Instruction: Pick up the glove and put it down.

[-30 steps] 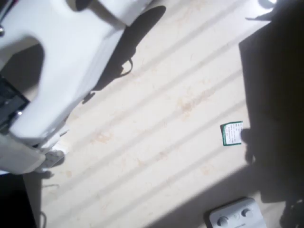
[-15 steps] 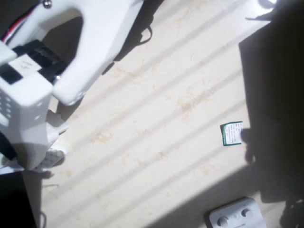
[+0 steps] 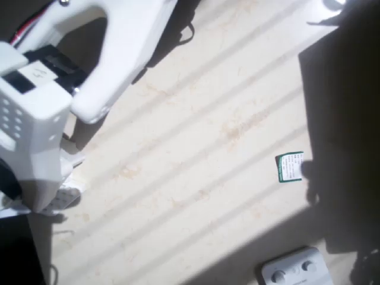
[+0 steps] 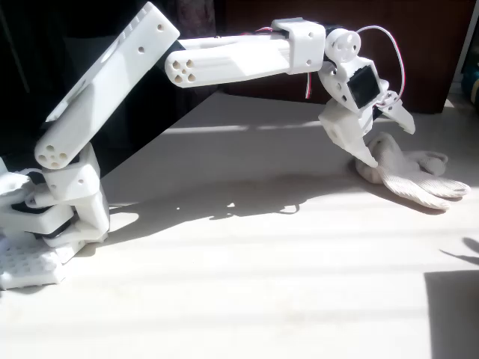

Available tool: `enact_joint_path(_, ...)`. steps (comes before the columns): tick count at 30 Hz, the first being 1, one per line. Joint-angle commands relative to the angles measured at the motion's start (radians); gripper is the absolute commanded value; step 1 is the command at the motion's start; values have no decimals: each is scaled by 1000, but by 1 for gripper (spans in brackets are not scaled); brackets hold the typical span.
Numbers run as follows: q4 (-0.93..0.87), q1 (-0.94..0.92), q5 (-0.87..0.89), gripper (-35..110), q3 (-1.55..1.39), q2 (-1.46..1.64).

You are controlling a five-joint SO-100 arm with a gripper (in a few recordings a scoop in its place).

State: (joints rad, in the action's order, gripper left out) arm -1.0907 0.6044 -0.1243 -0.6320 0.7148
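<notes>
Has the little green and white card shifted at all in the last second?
No. In the overhead view the card sits at the same spot beside the dark shadow edge, the same way off from the white box.

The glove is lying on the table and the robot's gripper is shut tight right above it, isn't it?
Not quite. In the fixed view the glove does lie on the table, and the gripper is right above it, but its jaws stand open, spread over the glove's cuff end, not shut tight.

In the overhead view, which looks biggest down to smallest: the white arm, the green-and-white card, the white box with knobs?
1. The white arm, though it sits nearer the camera.
2. The white box with knobs, partly cut off.
3. The green-and-white card.
</notes>
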Motion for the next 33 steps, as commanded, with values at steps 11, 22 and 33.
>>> enact_joint_path(11,14,9,9,29,43,-55)
enact_joint_path(22,14,9,0,21,43,-55)
enact_joint_path(33,14,9,-5,0,43,-55)
